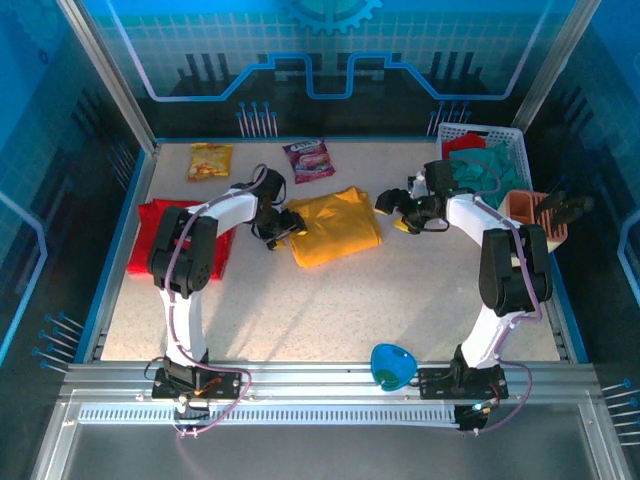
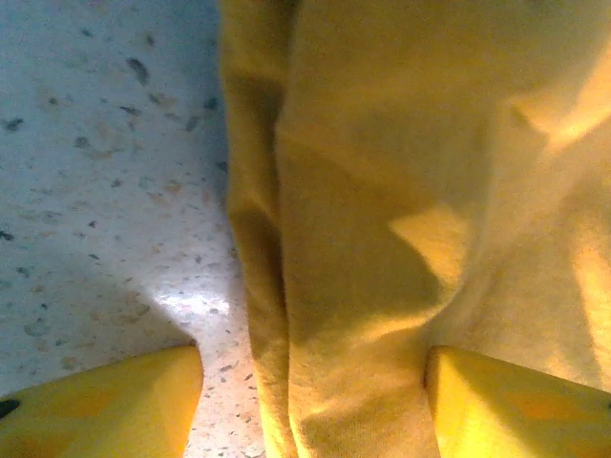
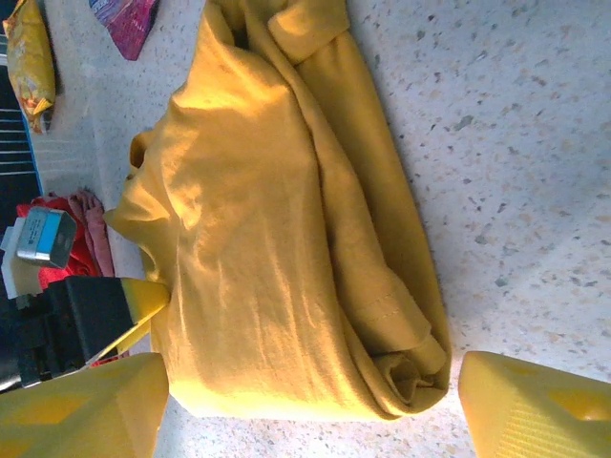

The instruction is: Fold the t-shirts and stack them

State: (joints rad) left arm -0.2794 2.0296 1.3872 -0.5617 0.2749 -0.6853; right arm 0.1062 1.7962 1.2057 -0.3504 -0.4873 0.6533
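My left tool (image 1: 278, 228) and right tool (image 1: 398, 207), both spread, flank the mustard-yellow cloth t-shirt (image 1: 335, 228) folded on the speckled surface (image 1: 350, 310); soft and floppy, I judge, best pinched along its thick folded edge.

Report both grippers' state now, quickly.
Left gripper: open, jaws either side of the yellow t-shirt edge, holding nothing.
Right gripper: open, empty, beside the same shirt.
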